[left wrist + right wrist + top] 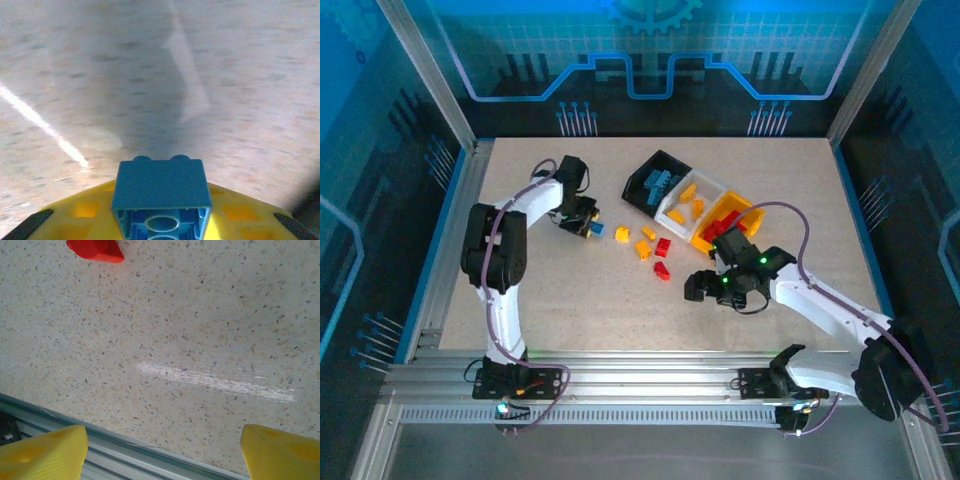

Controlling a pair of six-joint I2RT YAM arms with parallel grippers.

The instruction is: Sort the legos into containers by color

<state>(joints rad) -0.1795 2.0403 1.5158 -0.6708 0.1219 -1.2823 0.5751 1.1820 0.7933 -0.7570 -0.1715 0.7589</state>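
Well, eyes on the bins first: three of them are joined in a slanting row, a little toward 1 o'clock from the middle of the table [520, 300]. The black bin [665, 160] sits at the 10 o'clock end of the row with a heap of blue bricks [658, 182] inside. Next along, the white bin [671, 215] carries a few orange bricks [692, 200]. At the 4 o'clock end, the yellow bin [748, 207] is packed with red bricks [725, 222].

Out on the tabletop, toward 8 o'clock from the bins, loose pieces lie scattered: three orange ones [643, 250] and two red ones [663, 247], near one another but apart.

Now the left claw [588, 227]: it's at 9 o'clock of that scatter, yellow fingers [90, 210] pressed against the sides of a blue brick [161, 192]. The studs point away from the wrist and the hollow underside faces the camera. The tabletop beyond it is a blur.

And the right claw [160, 452] is at 6 o'clock of the yellow bin, close to it, fingers spread wide over bare speckled tabletop. A loose red brick [95, 250] lies off at 11 o'clock ahead of it, well apart from the fingers.
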